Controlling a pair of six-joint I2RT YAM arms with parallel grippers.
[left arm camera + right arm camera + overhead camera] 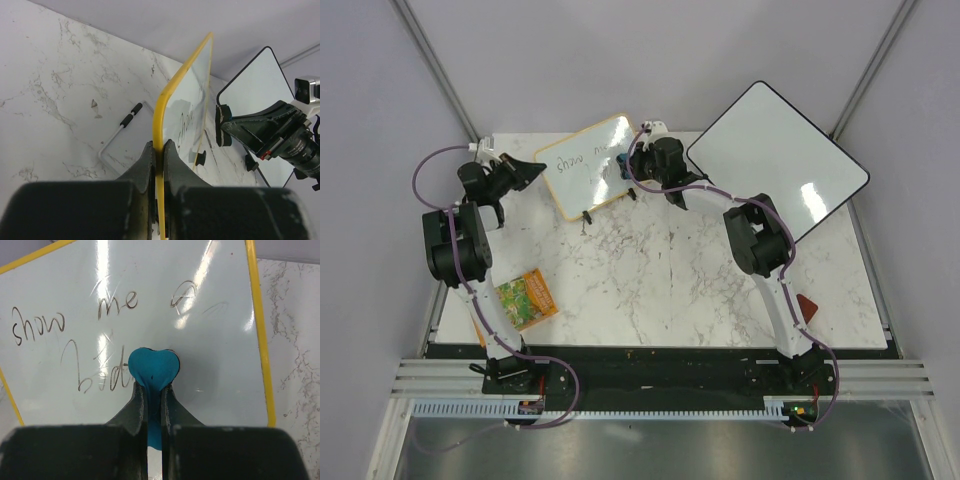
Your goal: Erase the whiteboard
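The small yellow-framed whiteboard (582,163) stands tilted at the back of the marble table (670,270), with dark handwriting (37,325) on its left half. My left gripper (533,170) is shut on the board's left frame edge; in the left wrist view the yellow rim (161,115) runs between the fingers of that gripper (159,147). My right gripper (152,387) is shut on a blue heart-shaped eraser (152,367), which lies against the board face (215,365) just right of the lower word. From above, the eraser (622,160) sits at the board's right side.
A larger blank black-framed whiteboard (780,160) leans at the back right, close to the right arm. An orange-green packet (525,298) lies at the front left, a red object (807,306) at the front right. A white wire stand (122,132) lies behind the small board.
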